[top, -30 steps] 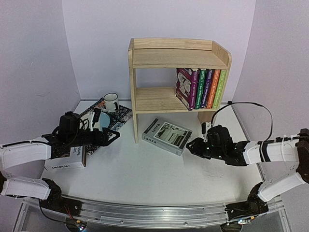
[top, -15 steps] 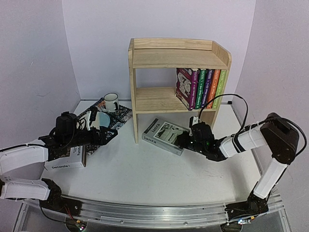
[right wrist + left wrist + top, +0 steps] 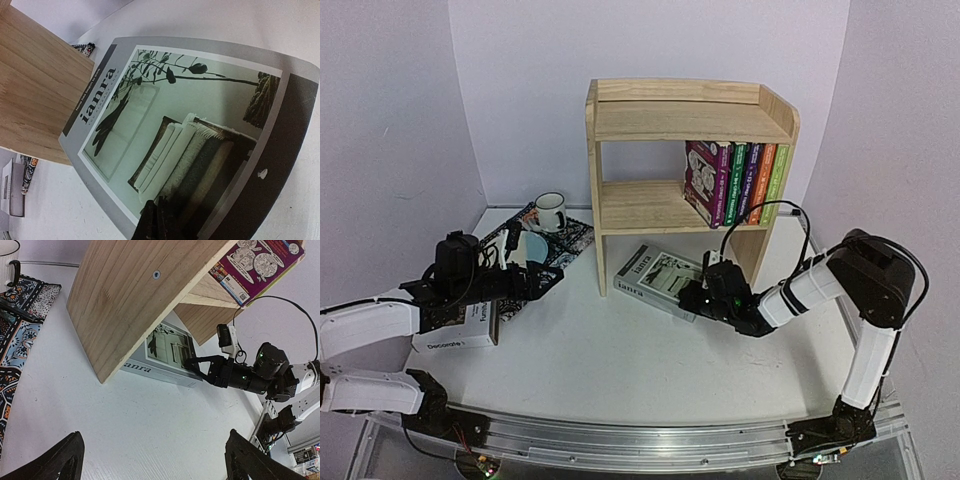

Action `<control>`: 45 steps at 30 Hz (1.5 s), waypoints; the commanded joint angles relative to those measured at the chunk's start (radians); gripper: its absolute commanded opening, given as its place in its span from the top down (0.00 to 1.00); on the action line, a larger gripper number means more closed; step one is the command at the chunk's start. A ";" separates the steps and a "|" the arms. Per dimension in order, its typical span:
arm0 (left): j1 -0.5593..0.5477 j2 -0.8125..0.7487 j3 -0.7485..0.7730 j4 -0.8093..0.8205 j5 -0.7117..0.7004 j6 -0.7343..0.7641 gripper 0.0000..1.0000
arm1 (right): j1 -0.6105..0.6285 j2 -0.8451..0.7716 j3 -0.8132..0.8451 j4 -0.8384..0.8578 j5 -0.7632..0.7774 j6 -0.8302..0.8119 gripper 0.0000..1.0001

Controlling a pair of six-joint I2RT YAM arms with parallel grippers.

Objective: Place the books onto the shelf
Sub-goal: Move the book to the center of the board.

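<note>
Lower tier of shelf (image 3: 645, 205) open on its left half, row of paperbacks (image 3: 735, 183) filling the right, grey book (image 3: 655, 272) lying flat just before the shelf's base, bare table (image 3: 620, 360) in front.

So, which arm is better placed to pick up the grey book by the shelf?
Right. Its shut jaws are at the near corner of the grey book; the left jaws hang open by the placemat, apart from it.

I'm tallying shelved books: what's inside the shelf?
Five paperbacks stand in the shelf, at the right end of its lower tier, all upright. Whatever lies behind them is covered.
</note>
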 commanded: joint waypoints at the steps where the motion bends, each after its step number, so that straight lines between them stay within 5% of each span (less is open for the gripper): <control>1: -0.005 -0.009 0.002 0.035 0.001 -0.002 0.01 | 0.019 -0.014 -0.039 -0.039 -0.016 0.038 1.00; 12: -0.004 0.019 0.012 0.035 0.001 -0.004 0.01 | 0.087 -0.212 -0.210 -0.348 -0.039 0.121 1.00; 19: -0.004 0.047 0.015 0.036 0.011 -0.004 0.00 | 0.102 -0.662 -0.359 -0.792 0.082 0.129 1.00; 24: -0.019 0.079 0.018 0.042 0.045 -0.052 0.01 | 0.099 -0.912 -0.329 -0.958 0.235 0.025 1.00; 29: -0.096 0.083 0.006 0.044 0.020 -0.103 0.02 | 0.099 -0.805 -0.193 -1.059 0.232 -0.008 0.64; 34: -0.191 0.141 0.002 0.068 -0.046 -0.126 0.02 | 0.091 -0.709 -0.174 -1.119 0.224 0.078 0.10; 37: -0.210 0.186 0.012 0.091 -0.060 -0.135 0.01 | 0.083 -0.720 -0.186 -1.125 0.212 0.103 0.02; 45: -0.273 0.288 0.072 0.120 -0.118 -0.117 0.00 | 0.037 -0.741 -0.172 -1.125 0.100 0.076 0.02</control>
